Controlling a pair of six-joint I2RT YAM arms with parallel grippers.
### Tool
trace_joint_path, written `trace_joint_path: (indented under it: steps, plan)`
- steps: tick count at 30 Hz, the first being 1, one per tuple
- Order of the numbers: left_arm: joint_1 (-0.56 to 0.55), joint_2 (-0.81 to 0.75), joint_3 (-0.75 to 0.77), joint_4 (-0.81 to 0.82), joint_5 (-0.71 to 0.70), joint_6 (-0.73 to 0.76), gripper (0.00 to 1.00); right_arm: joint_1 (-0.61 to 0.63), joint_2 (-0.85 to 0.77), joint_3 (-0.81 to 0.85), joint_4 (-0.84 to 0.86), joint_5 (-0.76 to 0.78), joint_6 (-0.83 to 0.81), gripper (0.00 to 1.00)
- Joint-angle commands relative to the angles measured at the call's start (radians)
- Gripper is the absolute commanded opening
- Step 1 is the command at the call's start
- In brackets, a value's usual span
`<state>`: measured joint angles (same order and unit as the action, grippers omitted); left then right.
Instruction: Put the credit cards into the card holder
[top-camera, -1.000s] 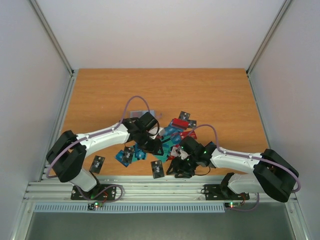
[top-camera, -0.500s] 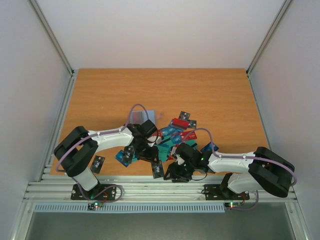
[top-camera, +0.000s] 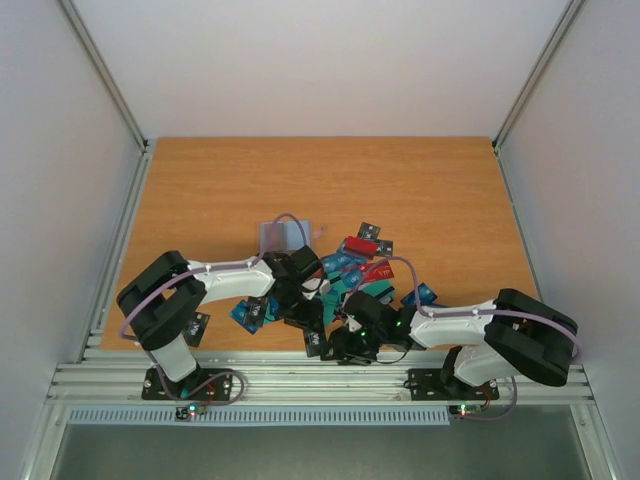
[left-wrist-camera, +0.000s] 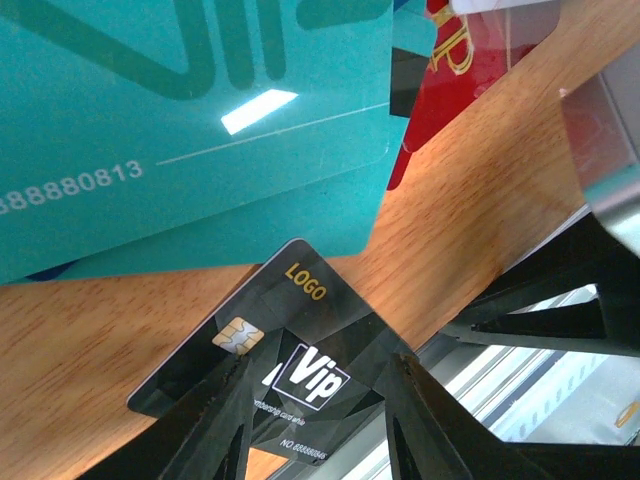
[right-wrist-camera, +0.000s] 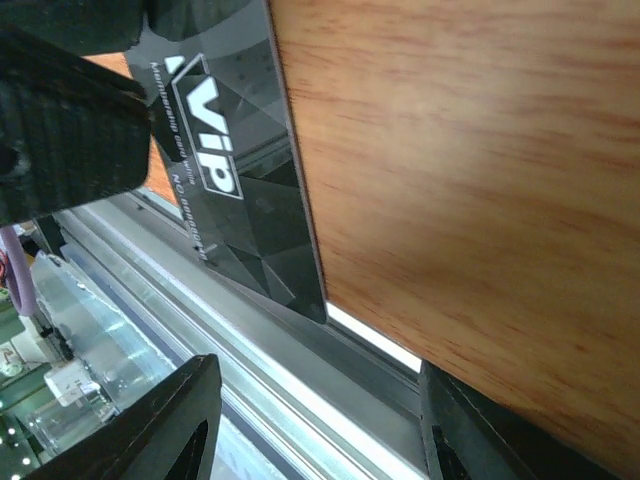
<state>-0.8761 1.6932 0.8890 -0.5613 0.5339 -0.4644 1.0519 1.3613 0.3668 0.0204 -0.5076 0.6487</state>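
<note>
A black VIP credit card (left-wrist-camera: 310, 375) lies flat at the table's near edge, one corner hanging over it. My left gripper (left-wrist-camera: 320, 365) hovers open just above this card (top-camera: 314, 344), one finger over each side. My right gripper (right-wrist-camera: 318, 370) is open and empty beside the same card (right-wrist-camera: 240, 200), at the table edge. More credit cards (top-camera: 352, 268), red, teal, blue and black, lie heaped behind both grippers. A teal card (left-wrist-camera: 180, 130) and a red card (left-wrist-camera: 440, 80) show close up. The card holder (top-camera: 283, 235) lies flat behind the left arm, its pale inner side up.
The aluminium rail (top-camera: 320, 380) runs just below the table's near edge, right under the right gripper (top-camera: 340, 345). A lone black card (top-camera: 195, 327) lies near the left arm's base. The left gripper (top-camera: 303, 312) and the right one are nearly touching.
The left gripper has moved toward the near edge, over the black card, uncovering the card holder. The right gripper has slid left and nearer to the same card.
</note>
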Motion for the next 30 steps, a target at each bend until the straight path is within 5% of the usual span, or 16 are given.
trace_joint_path:
  steps: [1,14,30]
  plan:
    - [-0.012,0.025,-0.019,0.021,-0.008,-0.012,0.39,0.008,0.023,-0.001,0.090,0.051,0.001,0.55]
    - [-0.014,0.002,-0.070,0.044,0.004,-0.026,0.39,0.008,0.087,0.040,0.166,0.079,-0.008,0.51]
    - [-0.014,-0.010,-0.121,0.093,0.021,-0.048,0.39,0.008,0.105,0.012,0.242,0.162,0.021,0.34]
